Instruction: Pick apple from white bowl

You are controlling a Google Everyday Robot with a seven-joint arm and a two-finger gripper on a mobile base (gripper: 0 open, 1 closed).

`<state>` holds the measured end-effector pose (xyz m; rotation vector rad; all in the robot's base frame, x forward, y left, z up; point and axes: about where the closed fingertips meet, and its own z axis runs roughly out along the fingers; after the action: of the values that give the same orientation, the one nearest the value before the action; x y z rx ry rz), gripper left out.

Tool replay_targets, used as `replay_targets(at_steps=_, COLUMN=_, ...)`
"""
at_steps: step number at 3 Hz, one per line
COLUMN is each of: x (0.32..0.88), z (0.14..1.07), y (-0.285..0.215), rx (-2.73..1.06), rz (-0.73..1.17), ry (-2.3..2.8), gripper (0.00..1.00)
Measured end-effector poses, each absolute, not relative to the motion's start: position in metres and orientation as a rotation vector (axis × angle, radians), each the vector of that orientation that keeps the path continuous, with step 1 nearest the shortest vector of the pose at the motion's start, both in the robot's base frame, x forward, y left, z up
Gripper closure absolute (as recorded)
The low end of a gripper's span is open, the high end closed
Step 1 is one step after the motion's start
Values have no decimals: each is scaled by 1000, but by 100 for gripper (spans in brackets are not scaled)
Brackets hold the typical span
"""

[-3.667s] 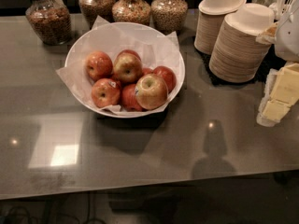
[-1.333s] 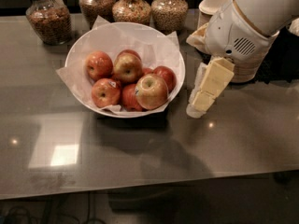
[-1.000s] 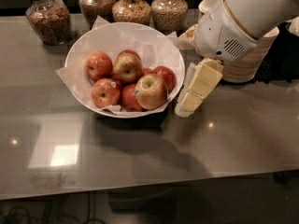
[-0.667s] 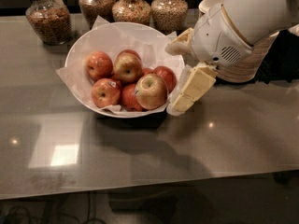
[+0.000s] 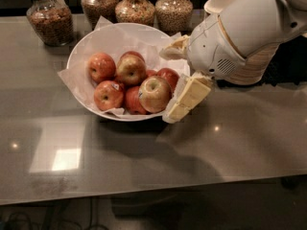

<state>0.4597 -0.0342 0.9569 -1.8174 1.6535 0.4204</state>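
I have my claw [image 5: 168,85] at the right rim of the white bowl [image 5: 91,37], fingers [image 5: 189,96] spread, the apple [image 5: 154,94] just beside the lower one. Red apples [image 5: 109,95] crowd its left; jars [image 5: 135,7] wall the back. The surface [image 5: 144,164] in front lies free.

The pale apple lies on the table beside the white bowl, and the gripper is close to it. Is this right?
Not quite. The camera view shows the pale apple lying inside the white bowl, not on the table. The rest holds: the gripper is close to it, open at the bowl's rim next to the apple.
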Motion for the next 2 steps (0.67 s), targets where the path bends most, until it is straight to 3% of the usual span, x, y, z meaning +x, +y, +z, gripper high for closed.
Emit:
replay_targets(at_steps=1, x=466, z=952, y=-32, rx=-1801, rz=459, ry=1632, gripper=24)
replay_targets(at_steps=2, x=474, z=953, y=-36, rx=-1762, rz=548, ry=1614, gripper=37)
